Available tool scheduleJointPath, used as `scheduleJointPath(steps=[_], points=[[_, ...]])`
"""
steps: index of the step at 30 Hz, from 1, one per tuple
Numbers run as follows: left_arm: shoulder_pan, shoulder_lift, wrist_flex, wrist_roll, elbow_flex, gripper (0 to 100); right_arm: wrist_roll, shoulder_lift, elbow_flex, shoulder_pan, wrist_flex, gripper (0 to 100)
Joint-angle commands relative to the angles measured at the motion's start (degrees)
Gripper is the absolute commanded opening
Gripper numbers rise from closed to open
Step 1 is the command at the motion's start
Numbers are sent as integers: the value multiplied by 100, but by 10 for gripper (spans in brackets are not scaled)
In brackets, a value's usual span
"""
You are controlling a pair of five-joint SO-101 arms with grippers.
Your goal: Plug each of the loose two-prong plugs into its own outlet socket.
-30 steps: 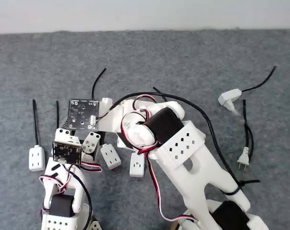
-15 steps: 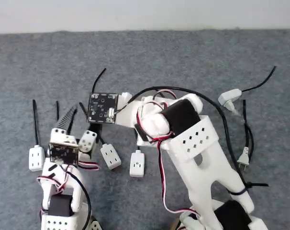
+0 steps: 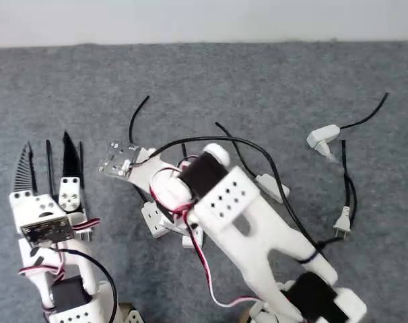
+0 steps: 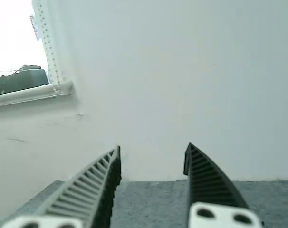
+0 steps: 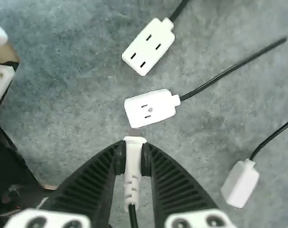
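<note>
Right gripper (image 5: 133, 148) clamped on plug (image 5: 132, 178), nose aimed at socket (image 5: 148, 108) just ahead on worktop (image 5: 63, 95) (lined up for insertion, I'd say). Left gripper (image 4: 152, 148) part open, empty, raised clear.

No readable text here: the outlet socket (image 5: 149, 108) face carries only slots, and any print on the wrist circuit board (image 3: 48, 229) is too small to read.
</note>
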Motion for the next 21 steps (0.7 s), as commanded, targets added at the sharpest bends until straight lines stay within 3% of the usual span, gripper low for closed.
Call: scheduleJointPath(steps=[1,9,21], points=[[-334,-88,9,0,-312,224,-246,171,-35,251,-136,9],[-308,-88,18,9,-198,224,-158,1209,26,268,-268,9],[-220,-88,9,149,-127,224,1477,1349,897,-233,-611,9]])
